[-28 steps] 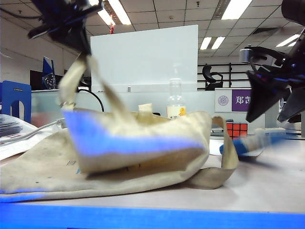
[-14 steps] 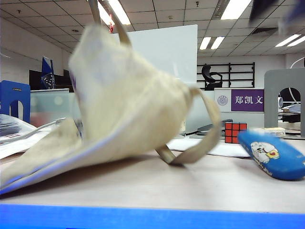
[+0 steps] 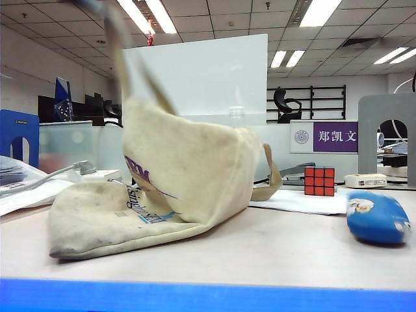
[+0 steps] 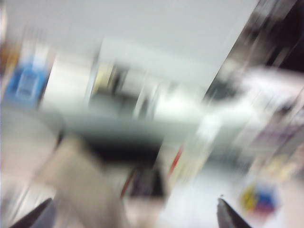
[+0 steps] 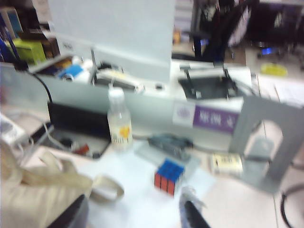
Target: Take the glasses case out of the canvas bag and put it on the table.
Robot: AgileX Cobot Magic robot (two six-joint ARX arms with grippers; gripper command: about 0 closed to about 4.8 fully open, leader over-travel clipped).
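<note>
Case [image 3: 377, 218] lies on table [image 3: 273, 250] by right edge, apart from bag [image 3: 182, 175]. Left gripper [image 4: 135, 216] fingers apart, empty; right gripper [image 5: 135, 213] fingers apart, empty.

Only the blurred tip of the left gripper shows in the exterior view — the wrist cameras catch the grippers. The left gripper [image 4: 135, 216] appears in a heavily blurred left wrist view as two dark fingertips [image 4: 227, 216] set far apart at opposite sides, jaws spread wide with nothing between them. The right gripper [image 5: 135, 213] shows two dark fingertips [image 5: 192, 213] with a clear gap — nothing held.
</note>
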